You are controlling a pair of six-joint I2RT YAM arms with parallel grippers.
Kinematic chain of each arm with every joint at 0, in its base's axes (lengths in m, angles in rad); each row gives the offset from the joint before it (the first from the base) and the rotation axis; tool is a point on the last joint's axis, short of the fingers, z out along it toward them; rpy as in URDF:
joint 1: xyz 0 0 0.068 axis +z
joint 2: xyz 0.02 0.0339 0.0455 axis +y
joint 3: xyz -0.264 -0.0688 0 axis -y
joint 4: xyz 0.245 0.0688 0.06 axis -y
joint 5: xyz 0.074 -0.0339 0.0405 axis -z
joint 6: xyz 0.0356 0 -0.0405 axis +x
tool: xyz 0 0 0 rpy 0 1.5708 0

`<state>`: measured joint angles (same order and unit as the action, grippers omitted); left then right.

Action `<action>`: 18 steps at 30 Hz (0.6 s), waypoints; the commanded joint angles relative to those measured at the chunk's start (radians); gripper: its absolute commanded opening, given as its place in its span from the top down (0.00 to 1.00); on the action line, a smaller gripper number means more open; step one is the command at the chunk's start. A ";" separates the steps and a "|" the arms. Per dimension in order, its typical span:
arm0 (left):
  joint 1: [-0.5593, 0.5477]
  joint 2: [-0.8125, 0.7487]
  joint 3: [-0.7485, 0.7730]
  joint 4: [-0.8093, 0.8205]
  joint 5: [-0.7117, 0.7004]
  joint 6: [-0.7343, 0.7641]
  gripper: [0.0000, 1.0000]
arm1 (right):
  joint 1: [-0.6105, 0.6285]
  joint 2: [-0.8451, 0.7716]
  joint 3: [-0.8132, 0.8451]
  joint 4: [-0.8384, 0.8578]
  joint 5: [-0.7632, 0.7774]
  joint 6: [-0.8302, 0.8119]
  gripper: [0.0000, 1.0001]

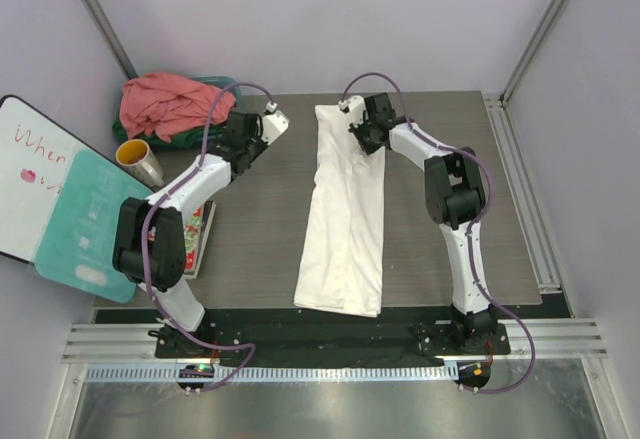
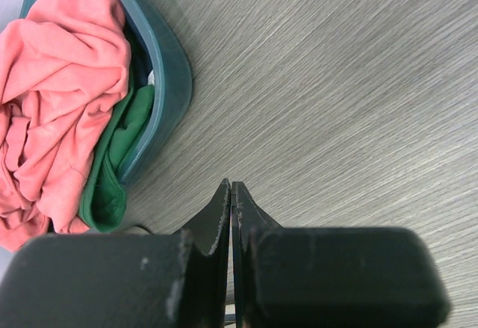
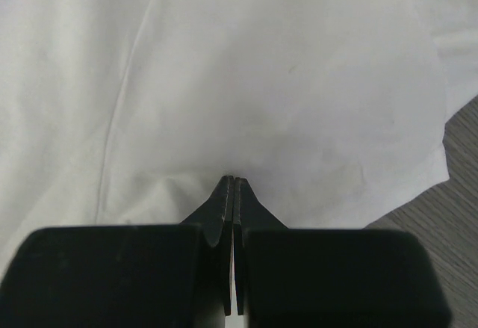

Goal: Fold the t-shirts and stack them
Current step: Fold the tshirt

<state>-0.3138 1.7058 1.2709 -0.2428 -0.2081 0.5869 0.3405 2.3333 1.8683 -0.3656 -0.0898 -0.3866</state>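
Observation:
A white t-shirt point(image 1: 342, 224) lies down the middle of the table, folded lengthwise into a long narrow strip. My right gripper point(image 1: 358, 129) is down on it near its far end, shut, with only white cloth point(image 3: 246, 81) under the tips point(image 3: 234, 180) and nothing seen between them. My left gripper point(image 1: 268, 129) is shut over bare table point(image 2: 336, 81), left of the strip and apart from it, its tips point(image 2: 231, 186) empty. A crumpled salmon-pink t-shirt point(image 1: 165, 102) point(image 2: 56, 81) fills the teal basin point(image 2: 170, 74) at the far left, with a dark green t-shirt point(image 2: 112, 171) bunched under it.
A whiteboard point(image 1: 25, 174) with red writing and a teal panel point(image 1: 85, 224) lean at the left edge. A yellow cup point(image 1: 140, 161) stands beside the basin, and a flat colourful packet point(image 1: 203, 231) lies beneath the left arm. A metal rail point(image 1: 525, 199) borders the table's right side.

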 commanded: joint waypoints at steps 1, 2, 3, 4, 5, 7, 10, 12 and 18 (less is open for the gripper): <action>0.004 -0.035 0.010 0.027 0.018 0.013 1.00 | 0.008 0.024 0.092 0.011 -0.022 -0.005 0.99; 0.004 -0.032 0.013 0.028 0.018 0.011 1.00 | 0.006 0.034 0.097 0.011 -0.021 -0.008 0.99; 0.004 -0.029 0.015 0.027 0.021 0.016 1.00 | 0.006 0.041 0.104 0.016 -0.015 -0.017 0.99; 0.004 -0.025 0.019 0.025 0.027 0.016 1.00 | 0.006 0.058 0.106 0.017 -0.001 -0.023 0.99; 0.004 -0.023 0.021 0.022 0.033 0.022 1.00 | 0.008 0.067 0.107 0.020 0.011 -0.029 0.99; 0.004 -0.021 0.018 0.023 0.055 0.030 1.00 | 0.006 0.087 0.114 0.036 0.028 -0.044 0.99; 0.004 -0.014 0.021 0.022 0.067 0.034 1.00 | 0.005 0.110 0.126 0.050 0.053 -0.072 0.99; 0.004 -0.006 0.022 0.022 0.072 0.033 1.00 | 0.003 0.132 0.138 0.060 0.067 -0.083 0.99; -0.001 0.015 0.041 0.023 0.072 0.013 1.00 | 0.005 0.169 0.144 0.094 0.085 -0.121 0.99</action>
<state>-0.3138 1.7061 1.2713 -0.2436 -0.1535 0.6102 0.3450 2.4485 1.9965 -0.2855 -0.0418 -0.4679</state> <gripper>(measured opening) 0.003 0.017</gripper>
